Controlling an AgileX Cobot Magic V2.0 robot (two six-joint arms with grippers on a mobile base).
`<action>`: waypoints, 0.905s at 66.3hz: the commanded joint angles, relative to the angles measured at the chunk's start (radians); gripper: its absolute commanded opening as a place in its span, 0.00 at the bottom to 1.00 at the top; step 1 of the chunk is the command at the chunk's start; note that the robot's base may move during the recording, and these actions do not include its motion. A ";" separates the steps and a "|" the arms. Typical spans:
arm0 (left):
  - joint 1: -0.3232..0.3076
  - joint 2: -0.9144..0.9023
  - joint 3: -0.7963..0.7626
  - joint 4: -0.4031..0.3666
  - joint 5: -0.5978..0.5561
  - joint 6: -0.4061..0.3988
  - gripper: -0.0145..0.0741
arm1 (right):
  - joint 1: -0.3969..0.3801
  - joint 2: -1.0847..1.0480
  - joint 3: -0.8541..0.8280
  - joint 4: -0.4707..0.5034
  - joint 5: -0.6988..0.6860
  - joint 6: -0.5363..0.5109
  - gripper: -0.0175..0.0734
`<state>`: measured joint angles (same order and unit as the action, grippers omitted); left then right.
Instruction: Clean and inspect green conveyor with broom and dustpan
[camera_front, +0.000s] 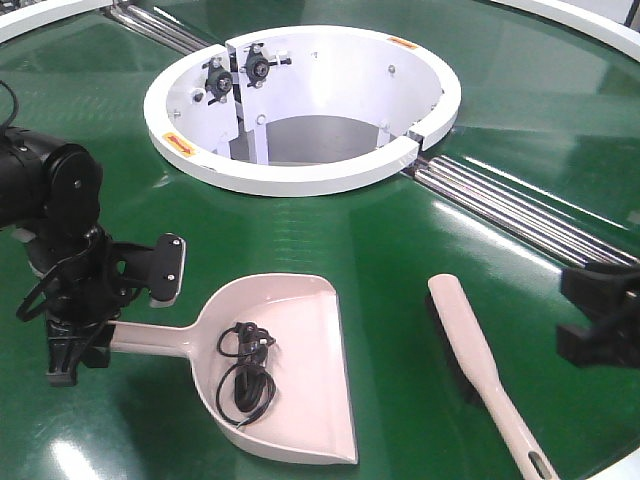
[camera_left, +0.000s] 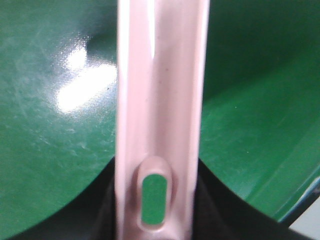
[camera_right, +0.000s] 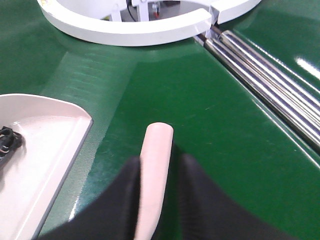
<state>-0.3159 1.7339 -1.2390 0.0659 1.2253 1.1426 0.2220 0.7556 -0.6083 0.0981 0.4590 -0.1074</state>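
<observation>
The pale pink dustpan (camera_front: 300, 380) lies on the green conveyor (camera_front: 400, 240), its handle pointing left. My left gripper (camera_front: 85, 345) is shut on that handle. In the left wrist view the handle (camera_left: 160, 100) with its slot hole runs up between the black fingers of the gripper (camera_left: 159, 167). The slim broom (camera_front: 475, 345) lies on the belt to the right of the pan. My right gripper (camera_front: 590, 315) hangs open over the broom. In the right wrist view the broom (camera_right: 156, 160) shows between the spread fingers of the gripper (camera_right: 161, 159), with a gap on its right side.
A coiled black cable (camera_front: 245, 370) sits inside the pan, and part of it (camera_right: 5, 142) shows in the right wrist view. The white ring hub (camera_front: 300, 180) stands behind on the belt. Chrome roller strips (camera_front: 520, 215) run from it towards the right.
</observation>
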 joint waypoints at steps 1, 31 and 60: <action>-0.008 -0.038 -0.026 -0.023 0.019 -0.003 0.14 | -0.006 -0.077 0.000 0.000 -0.075 -0.009 0.18; -0.008 -0.038 -0.026 -0.023 0.019 -0.003 0.14 | -0.006 -0.177 0.000 0.012 -0.081 0.018 0.18; -0.008 -0.038 -0.026 -0.023 0.019 -0.003 0.14 | -0.006 -0.177 0.000 0.011 -0.082 0.017 0.18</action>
<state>-0.3159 1.7339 -1.2390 0.0659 1.2253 1.1426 0.2220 0.5771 -0.5802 0.1077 0.4488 -0.0896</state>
